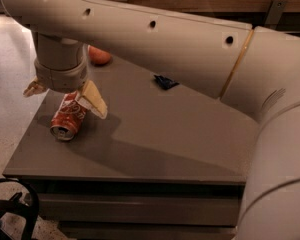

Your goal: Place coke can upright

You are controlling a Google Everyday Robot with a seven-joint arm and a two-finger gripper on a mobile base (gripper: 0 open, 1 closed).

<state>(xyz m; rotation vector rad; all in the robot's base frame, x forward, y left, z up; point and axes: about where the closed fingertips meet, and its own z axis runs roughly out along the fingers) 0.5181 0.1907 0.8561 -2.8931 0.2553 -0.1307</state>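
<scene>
The red coke can [68,119] with white lettering lies on its side near the left edge of the grey table [155,134], its silver top facing the front. My gripper [65,96] hangs just above the can's rear end, open, with one tan finger [94,100] to the can's right and the other tan finger [34,88] to its left. The fingers straddle the can without closing on it. The wrist hides the can's far end.
A red apple [98,56] sits at the table's back left, partly behind my wrist. A small dark blue packet [165,81] lies mid-back. My large white arm spans the upper and right view. A black base part [10,204] shows at the bottom left.
</scene>
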